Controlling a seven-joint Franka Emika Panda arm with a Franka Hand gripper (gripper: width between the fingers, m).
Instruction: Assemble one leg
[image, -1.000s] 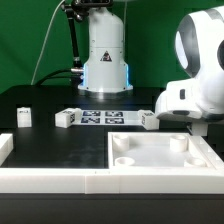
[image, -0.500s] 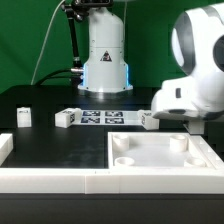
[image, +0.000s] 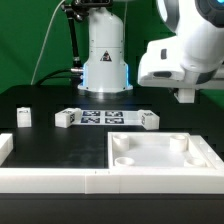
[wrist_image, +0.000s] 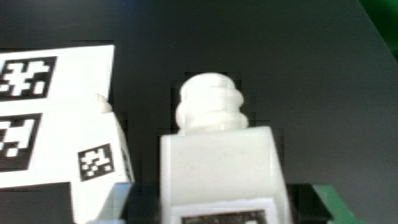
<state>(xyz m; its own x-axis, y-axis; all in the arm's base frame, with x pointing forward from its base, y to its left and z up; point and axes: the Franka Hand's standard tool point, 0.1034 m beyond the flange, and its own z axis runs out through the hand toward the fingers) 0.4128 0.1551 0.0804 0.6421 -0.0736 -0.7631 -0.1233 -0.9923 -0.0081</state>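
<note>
White plastic leg (wrist_image: 217, 150) sits pinched in the gripper (image: 185, 96), threaded tip toward the back, held high at the exterior view's right, likely for screwing into the panel (image: 160, 152).

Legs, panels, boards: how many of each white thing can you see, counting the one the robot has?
Legs on the table: 3
Leg held in the gripper: 1
Big square panel: 1
Marker board: 1
Total: 6
</note>
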